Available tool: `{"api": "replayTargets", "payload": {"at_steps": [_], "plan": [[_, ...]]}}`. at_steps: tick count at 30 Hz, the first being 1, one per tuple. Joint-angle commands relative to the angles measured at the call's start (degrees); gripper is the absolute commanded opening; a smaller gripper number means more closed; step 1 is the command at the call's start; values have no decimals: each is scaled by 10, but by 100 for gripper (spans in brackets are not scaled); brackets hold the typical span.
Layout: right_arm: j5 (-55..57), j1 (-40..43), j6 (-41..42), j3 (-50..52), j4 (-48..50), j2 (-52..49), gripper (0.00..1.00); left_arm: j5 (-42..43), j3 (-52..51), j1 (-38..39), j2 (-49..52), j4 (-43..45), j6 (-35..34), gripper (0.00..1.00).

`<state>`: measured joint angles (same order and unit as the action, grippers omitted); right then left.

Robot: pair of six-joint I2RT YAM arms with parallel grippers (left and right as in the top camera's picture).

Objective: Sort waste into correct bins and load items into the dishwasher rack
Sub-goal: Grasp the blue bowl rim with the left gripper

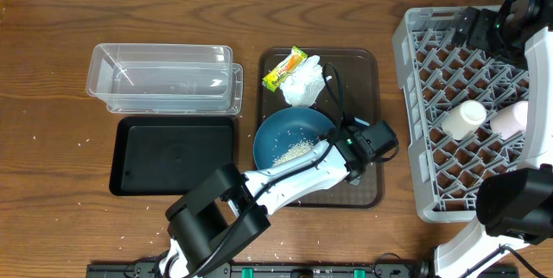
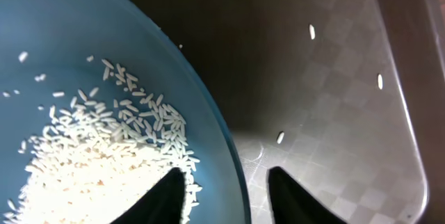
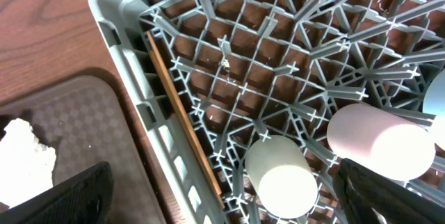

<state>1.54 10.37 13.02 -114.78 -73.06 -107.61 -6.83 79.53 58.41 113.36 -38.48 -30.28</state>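
Worktop (image 1: 52,53) inspected from three views.

1. Left gripper (image 2: 226,177): spread, one finger inside the large blue bowl (image 1: 292,138) and the other outside it, straddling the right rim. A gap shows on both sides of the rim, so no clamp.
2. Blue bowl: sits on the brown serving tray (image 1: 367,62), at its lower left. A heap of rice (image 2: 104,161) lies in the bowl. A few loose grains (image 2: 311,32) lie on the tray beside it.
3. Snack wrapper (image 1: 285,68) and crumpled tissue (image 1: 304,82): touching, at the top of the same tray.
4. Clear tub (image 1: 160,79) and black tray (image 1: 173,153): left of the brown tray, tub behind, black tray in front.
5. Right gripper (image 3: 233,206): wide apart, holding nothing, hanging over the grey rack (image 1: 415,97) near its left wall.
6. Rack contents: white cup (image 3: 281,179) and pink cup (image 3: 379,144) side by side; a chopstick (image 3: 182,123) lies along the left wall
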Motion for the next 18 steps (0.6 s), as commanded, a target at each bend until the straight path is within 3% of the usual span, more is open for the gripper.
{"api": "replayTargets", "payload": {"at_steps": [1,18], "plan": [[6,1,7,-1,0,-3,99,-18,4,1,1,0,-3,35],[6,1,7,-1,0,-3,99,-18,4,16,17,2,-5,28]]}}
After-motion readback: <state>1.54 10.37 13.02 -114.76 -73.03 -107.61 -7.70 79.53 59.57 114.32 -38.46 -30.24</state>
